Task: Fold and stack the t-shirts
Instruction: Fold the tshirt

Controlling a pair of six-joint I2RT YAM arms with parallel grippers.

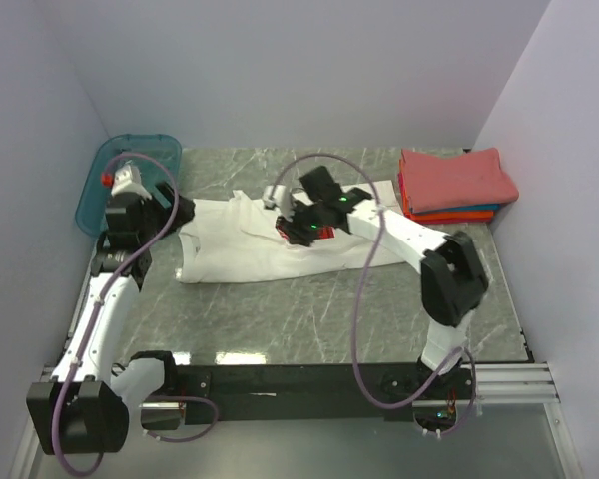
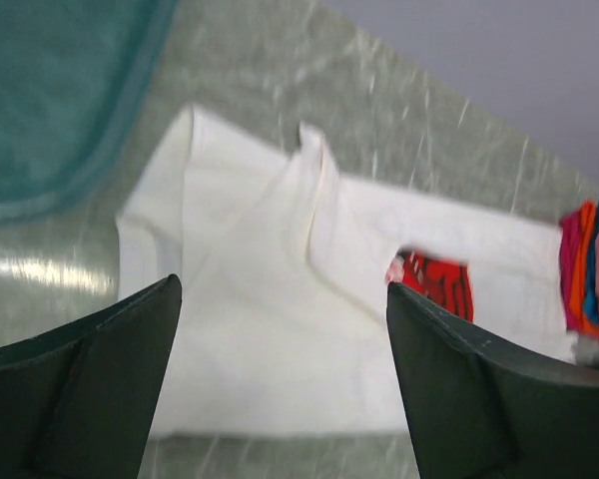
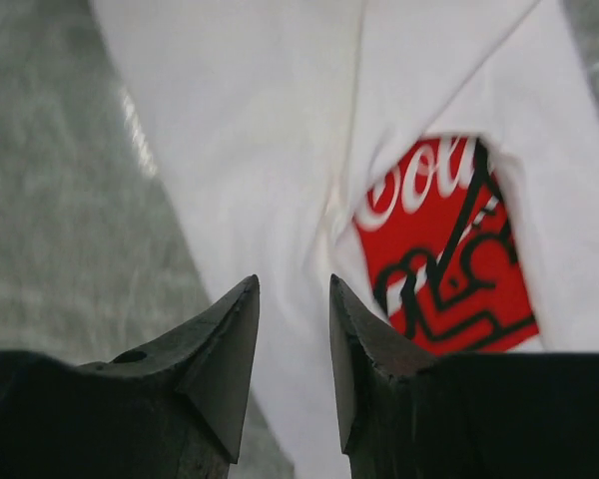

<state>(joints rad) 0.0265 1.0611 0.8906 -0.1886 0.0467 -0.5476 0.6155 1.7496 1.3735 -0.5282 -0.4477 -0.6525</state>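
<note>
Left gripper (image 2: pixel 282 289): fingers wide apart, nothing between them. It hovers with the white tee (image 2: pixel 250 230) directly below, lying part-folded and flat on the tabletop (image 1: pixel 309 309).

Right gripper (image 3: pixel 293 284): narrow gap, no cloth visibly pinched. The red print (image 3: pixel 439 259) sits just to its right, the folded stack (image 1: pixel 454 185) well beyond it.

My judgement for the next fold: I should pinch matching edges, lift low, and lay the cloth over evenly without bunching the print.
</note>
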